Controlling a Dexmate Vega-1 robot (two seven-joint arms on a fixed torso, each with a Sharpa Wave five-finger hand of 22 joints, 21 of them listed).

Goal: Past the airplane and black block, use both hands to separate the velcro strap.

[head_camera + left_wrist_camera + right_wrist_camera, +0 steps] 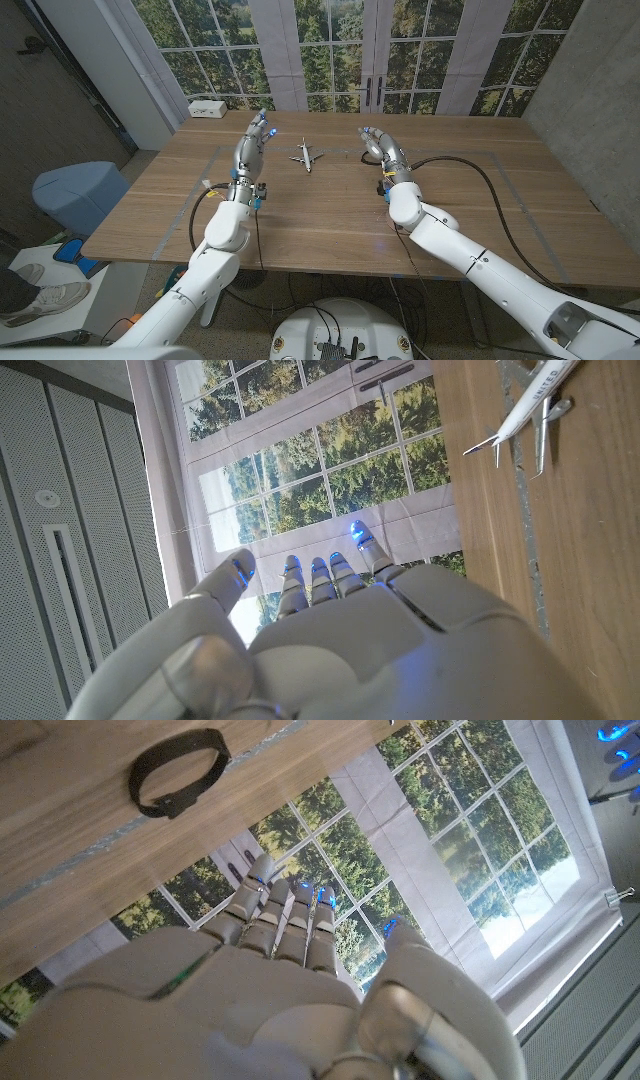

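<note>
A small white toy airplane (306, 157) (530, 405) stands on the wooden table (330, 215) between my two hands. My left hand (255, 140) (330, 630) is raised to the left of it, fingers extended and a little apart, holding nothing. To the right of the airplane my right hand (385, 152) (270, 980) is raised the same way, also empty. The black velcro strap (180, 770), closed into a loop, lies on the table (60, 820) below my right hand, apart from it.
A small white box (208, 109) sits at the table's far left corner. A black cable (470, 165) curves over the table's right half. A blue bin (80, 190) stands on the floor at left, and a person's shoes (40, 290) show below it.
</note>
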